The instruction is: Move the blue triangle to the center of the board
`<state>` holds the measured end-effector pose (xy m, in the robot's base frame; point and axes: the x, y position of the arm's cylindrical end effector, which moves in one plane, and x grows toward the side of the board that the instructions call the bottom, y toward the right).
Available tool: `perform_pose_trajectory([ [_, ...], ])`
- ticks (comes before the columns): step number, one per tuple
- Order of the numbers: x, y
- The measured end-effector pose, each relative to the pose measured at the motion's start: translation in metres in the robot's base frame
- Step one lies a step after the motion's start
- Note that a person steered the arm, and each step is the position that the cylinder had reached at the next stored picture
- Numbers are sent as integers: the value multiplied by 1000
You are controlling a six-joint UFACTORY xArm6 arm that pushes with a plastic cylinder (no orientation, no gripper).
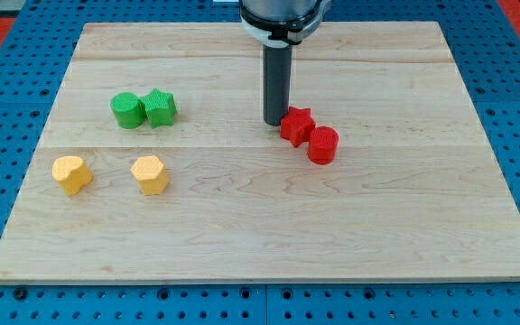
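One rod, no gripper, holds nothing: my tip (273, 122) rests just left of the red star (295, 125), with the red cylinder (322, 144) beyond. Farther left sit two green blocks (143, 109) and two yellow blocks (111, 174). No blue triangle shows anywhere on the board (260, 235); no writing either.

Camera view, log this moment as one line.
my tip: touching red star block | blue triangle: not visible | green pair, yellow pair: apart

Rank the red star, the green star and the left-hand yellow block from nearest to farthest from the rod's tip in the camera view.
From my tip:
1. Red star, touching or nearly so, just to the view's right.
2. Green star, toward the view's left.
3. Left-hand yellow block, far left, lower down.
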<state>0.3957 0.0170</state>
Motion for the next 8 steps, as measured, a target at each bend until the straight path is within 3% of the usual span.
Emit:
perform_pose_trajectory([
  [3, -34, -21],
  [5, -160, 64],
  [6, -202, 66],
  [8, -202, 16],
])
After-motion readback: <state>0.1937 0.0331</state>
